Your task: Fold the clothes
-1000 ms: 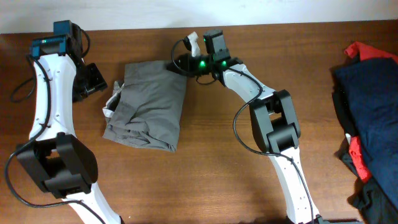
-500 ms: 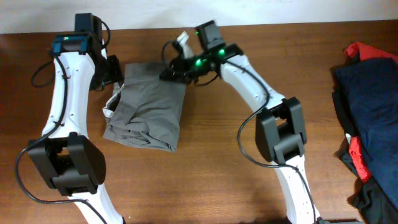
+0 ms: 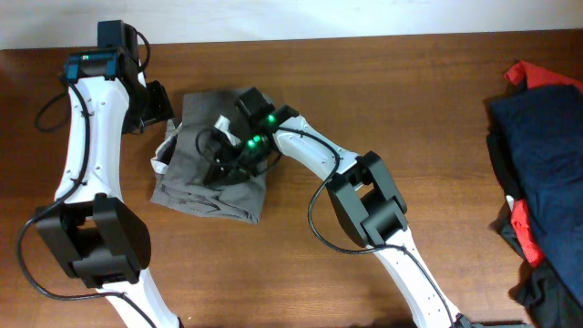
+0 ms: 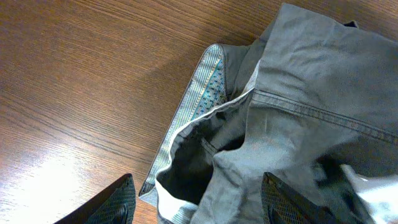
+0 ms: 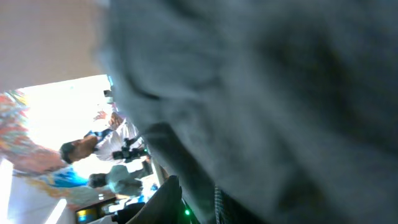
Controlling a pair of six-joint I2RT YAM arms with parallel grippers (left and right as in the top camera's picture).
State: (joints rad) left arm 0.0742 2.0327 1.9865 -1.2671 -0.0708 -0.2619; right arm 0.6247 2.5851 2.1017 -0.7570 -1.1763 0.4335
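L gripper is hovering, fingers apart and empty, beside the shorts at rear-left of the wood table. R gripper is pressing onto the cloth's centre; its fingers are slightly parted. Probably mid-fold; the next move needs an edge grasp. Navy pile is lying far right.

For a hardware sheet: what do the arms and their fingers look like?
The left arm and right arm have white shells, black joints and looping black cables. The left carries a teal block near its wrist; the right shows green lights. The left fingers are dark, finely textured.
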